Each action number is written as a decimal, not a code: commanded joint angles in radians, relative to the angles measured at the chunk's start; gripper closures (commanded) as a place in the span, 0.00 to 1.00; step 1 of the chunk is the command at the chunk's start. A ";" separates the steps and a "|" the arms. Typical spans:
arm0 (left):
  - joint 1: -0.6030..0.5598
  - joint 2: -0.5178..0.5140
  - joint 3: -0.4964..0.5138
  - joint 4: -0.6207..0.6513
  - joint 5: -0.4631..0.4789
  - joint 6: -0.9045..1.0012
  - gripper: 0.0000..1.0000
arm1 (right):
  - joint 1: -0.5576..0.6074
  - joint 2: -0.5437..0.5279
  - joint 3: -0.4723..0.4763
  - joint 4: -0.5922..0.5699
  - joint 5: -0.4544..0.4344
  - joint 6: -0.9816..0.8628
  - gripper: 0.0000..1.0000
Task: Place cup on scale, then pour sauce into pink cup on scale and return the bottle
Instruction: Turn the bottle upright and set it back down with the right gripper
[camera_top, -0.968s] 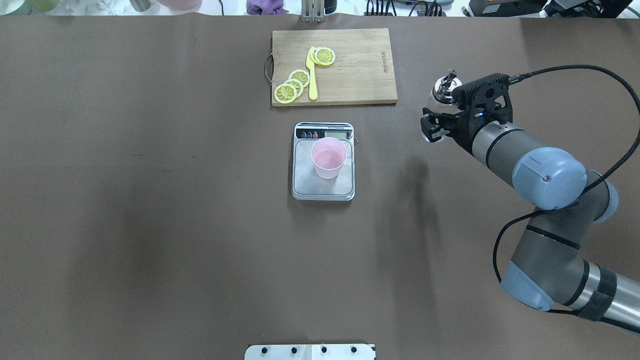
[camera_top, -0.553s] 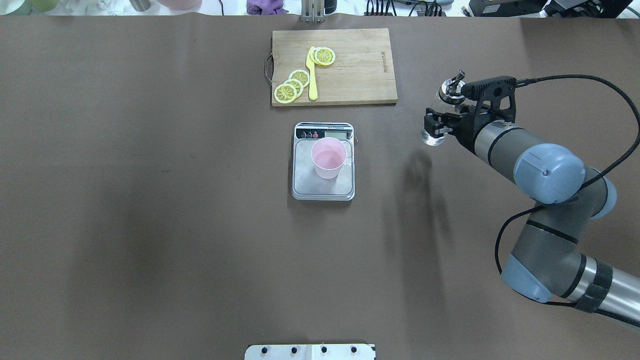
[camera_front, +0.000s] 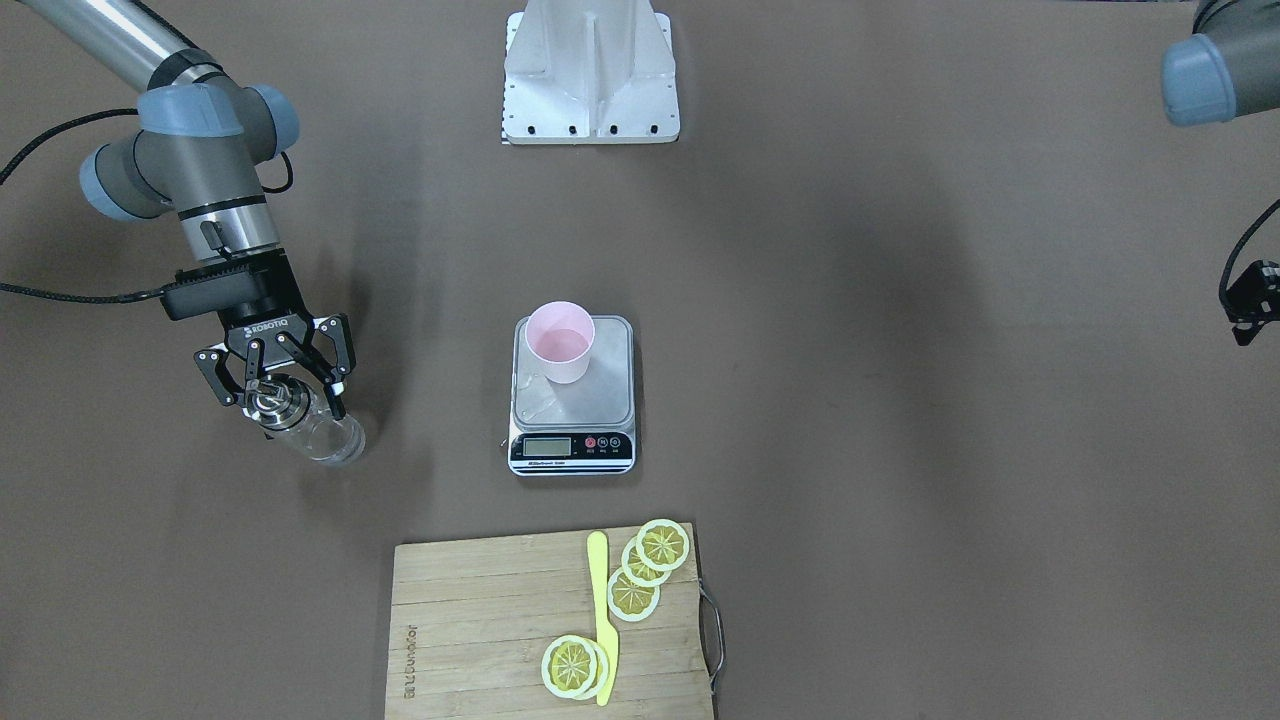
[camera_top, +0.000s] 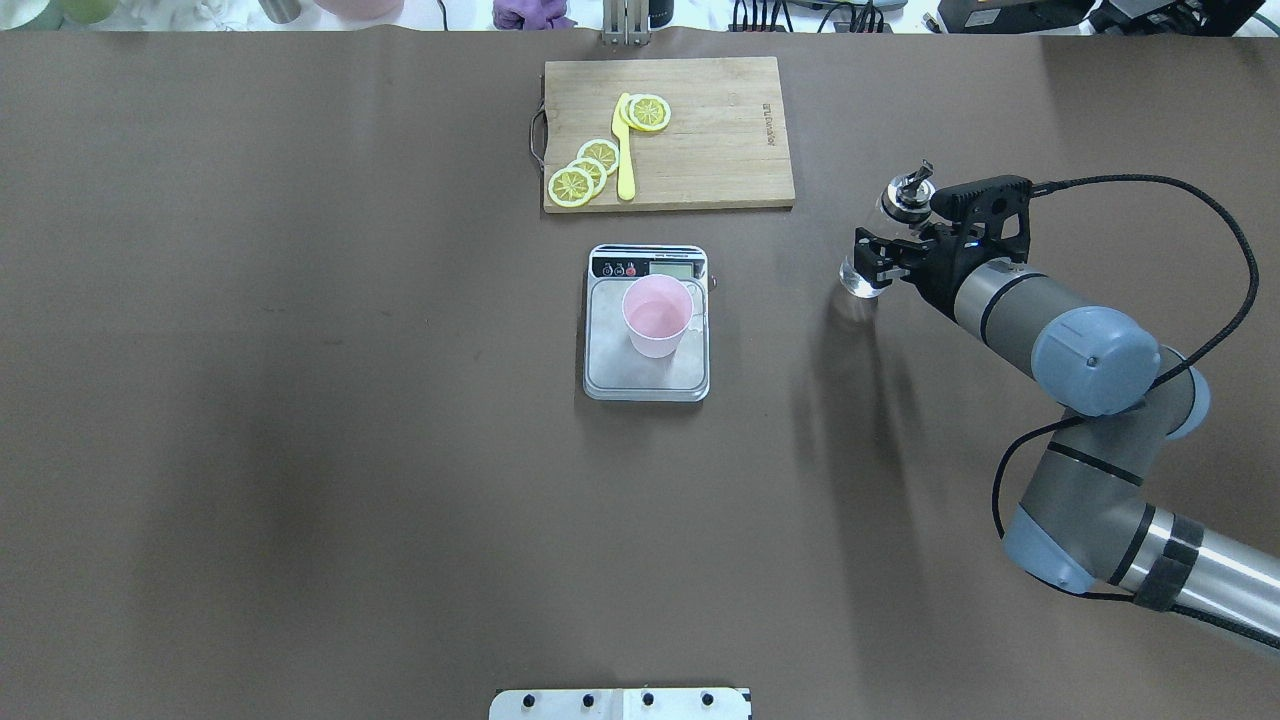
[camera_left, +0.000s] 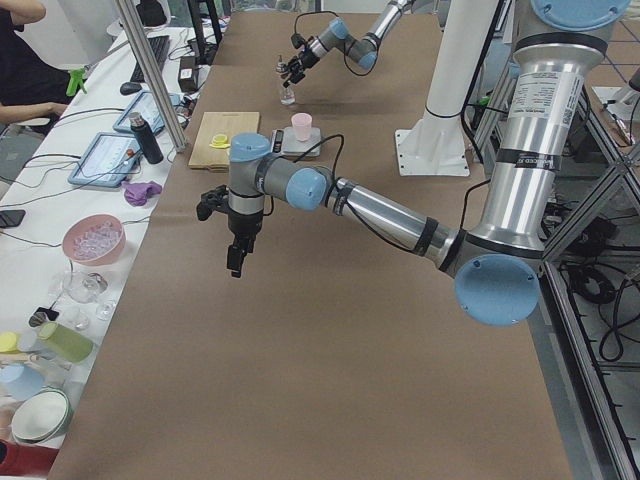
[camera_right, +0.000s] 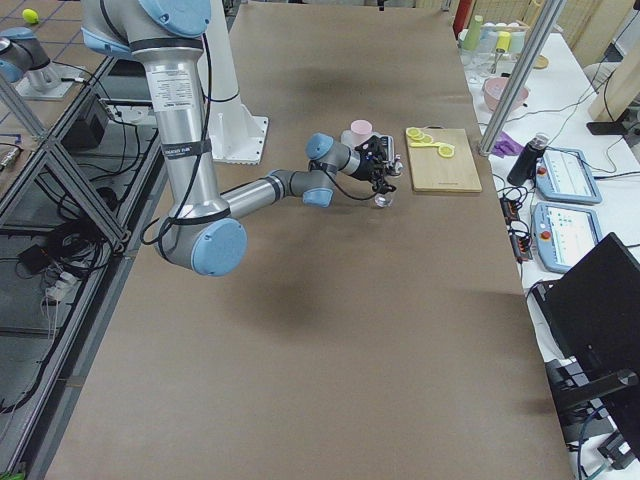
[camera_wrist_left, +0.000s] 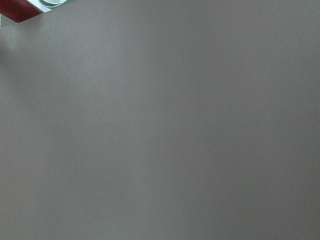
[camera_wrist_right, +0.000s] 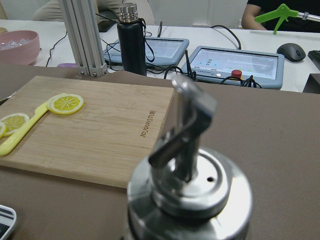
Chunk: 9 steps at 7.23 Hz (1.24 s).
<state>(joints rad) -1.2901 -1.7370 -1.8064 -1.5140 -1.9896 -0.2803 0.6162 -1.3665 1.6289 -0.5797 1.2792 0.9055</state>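
Note:
The pale pink cup (camera_top: 657, 315) stands upright on the silver scale (camera_top: 645, 382) at the table's middle, also in the front view (cup (camera_front: 560, 340), scale (camera_front: 600, 405)). My right gripper (camera_top: 880, 260) is shut on the clear glass bottle (camera_top: 860, 280), right of the scale and apart from it. The bottle (camera_front: 325, 432) leans slightly, its base at or just above the table. Its silver pourer cap (camera_wrist_right: 192, 185) shows large in the right wrist view. My left gripper (camera_left: 233, 265) hangs over bare table far to the left; I cannot tell if it is open or shut.
A wooden cutting board (camera_top: 720, 140) with lemon slices (camera_top: 590, 165) and a yellow knife (camera_top: 625, 150) lies behind the scale. The robot's base plate (camera_top: 620, 703) is at the near edge. A black flask (camera_wrist_right: 131, 37) and tablets stand beyond the table's far edge.
My right gripper has come down with the bottle, and the bottle's base has dropped close to the table. Cup and scale have not moved.

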 joint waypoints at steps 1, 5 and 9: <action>0.000 0.001 -0.001 0.000 0.000 0.000 0.02 | -0.001 0.003 -0.009 0.003 -0.004 -0.017 1.00; -0.002 0.002 -0.002 0.000 0.002 0.000 0.02 | -0.013 0.001 -0.014 -0.003 -0.004 -0.039 1.00; -0.002 0.002 -0.001 0.000 0.002 0.000 0.02 | -0.013 0.003 -0.004 -0.005 -0.011 -0.037 0.00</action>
<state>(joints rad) -1.2916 -1.7350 -1.8071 -1.5140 -1.9880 -0.2801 0.6025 -1.3615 1.6178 -0.5846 1.2716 0.8671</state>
